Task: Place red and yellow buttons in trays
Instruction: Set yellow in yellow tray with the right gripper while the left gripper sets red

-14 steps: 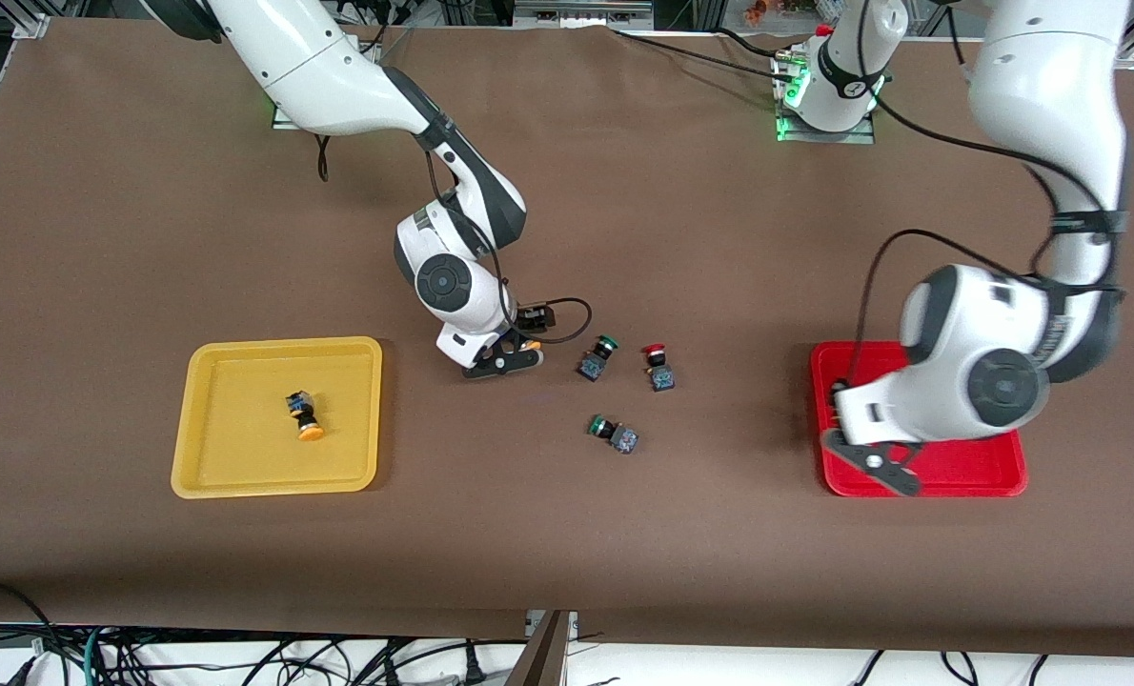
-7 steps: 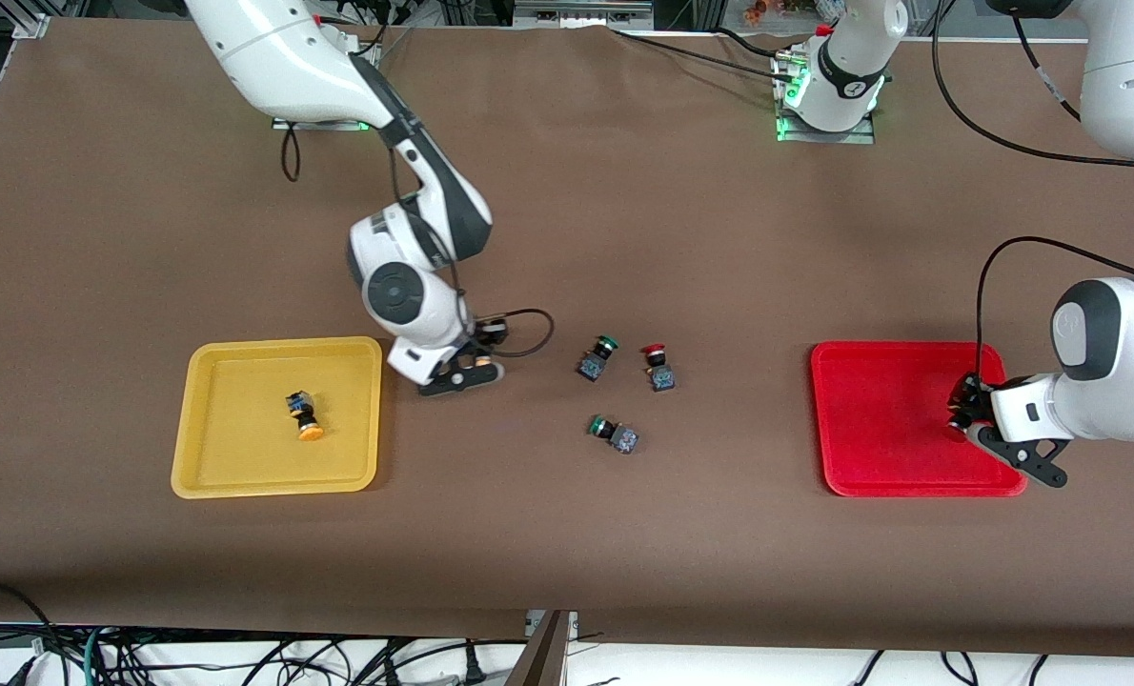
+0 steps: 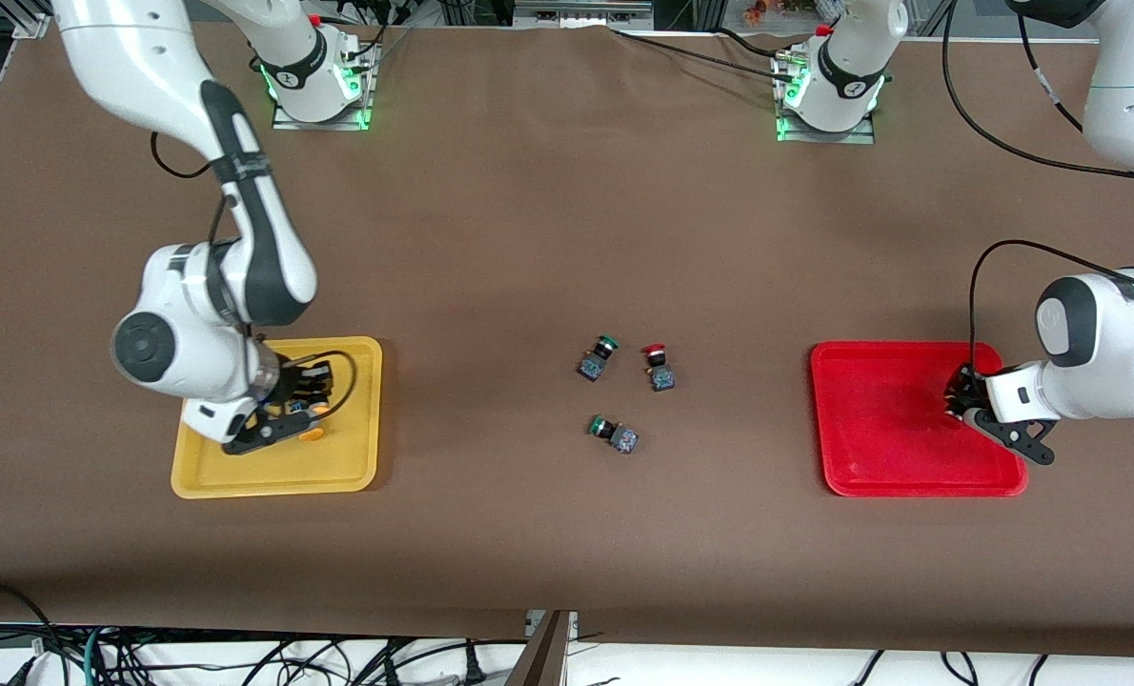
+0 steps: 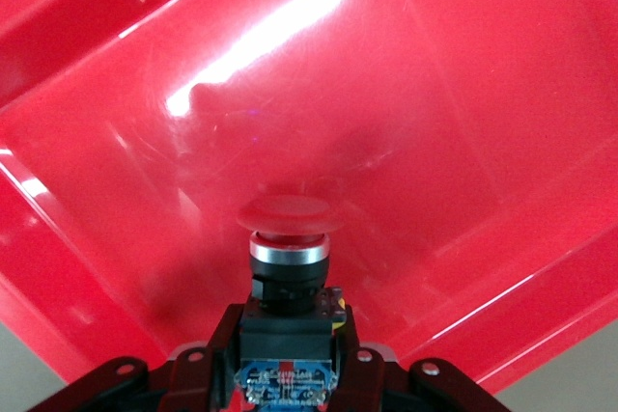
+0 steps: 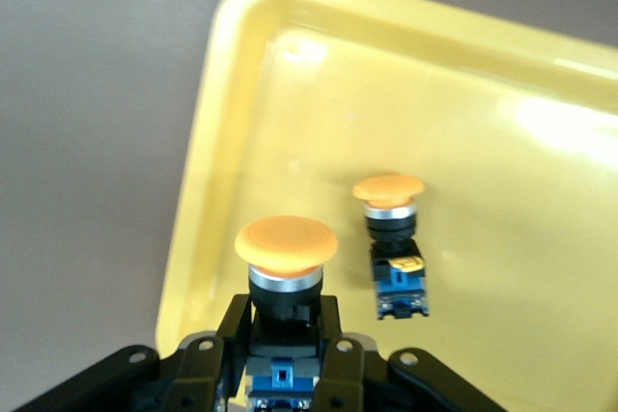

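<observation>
My right gripper (image 3: 286,416) hangs over the yellow tray (image 3: 343,467), shut on a yellow button (image 5: 286,246) by its body, cap pointing away from the wrist. A second yellow button (image 5: 391,238) lies on its side in that tray, its cap (image 3: 312,434) showing beside the gripper. Over the red tray (image 3: 872,448), at its end toward the left arm, my left gripper (image 3: 960,396) is shut on a red button (image 4: 288,233). Another red button (image 3: 658,368) rests on the table between the two trays.
Two green-capped buttons lie near the red one on the table: one (image 3: 597,358) beside it, the other (image 3: 614,433) nearer the front camera. Brown table surface (image 3: 529,238) spreads between the trays.
My right gripper shut on a yellow button at mid-table and carried it over the yellow tray. My left gripper swung with its red button across the red tray toward the left arm's end.
</observation>
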You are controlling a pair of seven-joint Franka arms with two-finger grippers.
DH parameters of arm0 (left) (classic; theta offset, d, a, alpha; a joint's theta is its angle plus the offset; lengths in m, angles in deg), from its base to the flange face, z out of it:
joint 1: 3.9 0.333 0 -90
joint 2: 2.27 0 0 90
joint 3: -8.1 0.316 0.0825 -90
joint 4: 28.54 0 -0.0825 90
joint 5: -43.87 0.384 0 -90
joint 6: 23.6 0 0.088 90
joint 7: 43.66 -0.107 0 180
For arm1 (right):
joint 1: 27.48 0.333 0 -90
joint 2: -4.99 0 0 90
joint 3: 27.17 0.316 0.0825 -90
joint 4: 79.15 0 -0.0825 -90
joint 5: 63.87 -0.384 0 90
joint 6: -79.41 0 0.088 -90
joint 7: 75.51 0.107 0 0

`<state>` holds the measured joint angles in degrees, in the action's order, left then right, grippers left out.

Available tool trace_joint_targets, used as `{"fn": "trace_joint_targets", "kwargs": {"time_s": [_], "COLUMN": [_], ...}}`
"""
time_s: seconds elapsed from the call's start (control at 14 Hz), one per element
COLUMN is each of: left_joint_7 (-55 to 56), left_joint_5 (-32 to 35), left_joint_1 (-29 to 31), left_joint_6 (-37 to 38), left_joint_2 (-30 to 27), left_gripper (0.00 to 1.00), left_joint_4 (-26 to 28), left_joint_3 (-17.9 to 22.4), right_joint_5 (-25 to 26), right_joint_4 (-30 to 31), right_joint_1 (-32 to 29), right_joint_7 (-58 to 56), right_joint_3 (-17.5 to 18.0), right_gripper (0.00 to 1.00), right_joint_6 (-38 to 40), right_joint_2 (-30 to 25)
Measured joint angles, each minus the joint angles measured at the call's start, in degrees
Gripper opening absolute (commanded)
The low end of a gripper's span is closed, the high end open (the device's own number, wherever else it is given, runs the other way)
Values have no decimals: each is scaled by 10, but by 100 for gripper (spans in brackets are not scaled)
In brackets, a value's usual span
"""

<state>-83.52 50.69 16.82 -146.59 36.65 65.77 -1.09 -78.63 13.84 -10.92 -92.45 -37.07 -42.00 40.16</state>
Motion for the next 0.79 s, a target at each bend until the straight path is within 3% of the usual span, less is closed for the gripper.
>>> {"fn": "trace_joint_targets", "kwargs": {"time_s": [0.14, 0.21, 0.29, 0.36, 0.5, 0.57, 0.64, 0.79], "left_joint_7": [2, 4, 11, 23, 54, 66, 73, 78], "left_joint_5": [0, 0, -1, -1, -1, -1, -1, -1], "left_joint_1": [6, 12, 18, 22, 24, 24, 24, 24], "left_joint_6": [-14, -19, -22, -24, -27, -31, -32, -32], "left_joint_2": [1, 3, 6, 8, 12, 14, 15, 15], "left_gripper": [0, 0, 0, 0, 7, 18, 38, 58], "left_joint_4": [9, 12, 14, 16, 19, 20, 20, 20], "left_joint_3": [0, 0, 0, 0, -1, -2, -3, -4], "right_joint_5": [-20, -23, -23, -23, -23, -23, -23, -24], "right_joint_4": [0, -1, -1, -1, -1, -3, -7, -12], "right_joint_1": [6, 13, 19, 21, 19, 16, 12, -3], "right_joint_7": [9, 18, 26, 30, 31, 30, 30, 31], "right_joint_3": [4, 7, 7, 7, 6, 2, -3, -7], "right_gripper": [0, 20, 83, 100, 100, 100, 100, 100], "right_joint_6": [-2, -4, -6, -8, -11, -11, -11, -10], "right_joint_2": [18, 23, 27, 31, 34, 33, 32, 23]}}
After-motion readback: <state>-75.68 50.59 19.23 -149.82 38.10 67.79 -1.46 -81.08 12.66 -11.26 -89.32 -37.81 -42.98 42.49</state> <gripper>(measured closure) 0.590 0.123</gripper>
